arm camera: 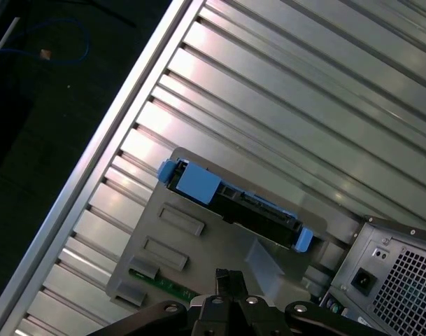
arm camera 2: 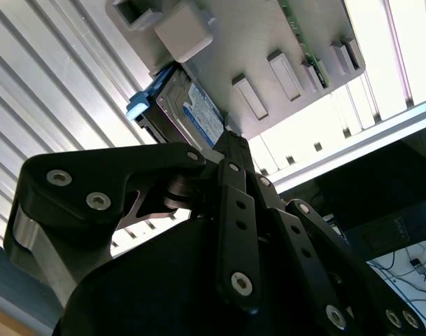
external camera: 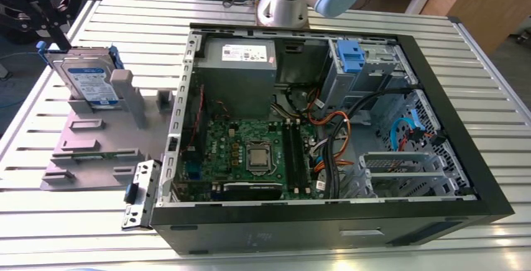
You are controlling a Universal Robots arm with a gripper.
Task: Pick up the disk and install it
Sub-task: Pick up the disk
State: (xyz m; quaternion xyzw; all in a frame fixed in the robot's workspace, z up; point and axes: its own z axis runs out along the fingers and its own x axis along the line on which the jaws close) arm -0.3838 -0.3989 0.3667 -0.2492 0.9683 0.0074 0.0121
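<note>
claw looks pinched shut, gripping nothing, hanging just over the disk | disk's standing on edge in a grey holder | holder sits on the slatted worktop, beside the open PC case

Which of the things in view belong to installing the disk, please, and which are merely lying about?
For the job: disk, standing in its grey holder; pincer near it; open computer case.
Just lying about: motherboard; power supply; orange cables.
</note>
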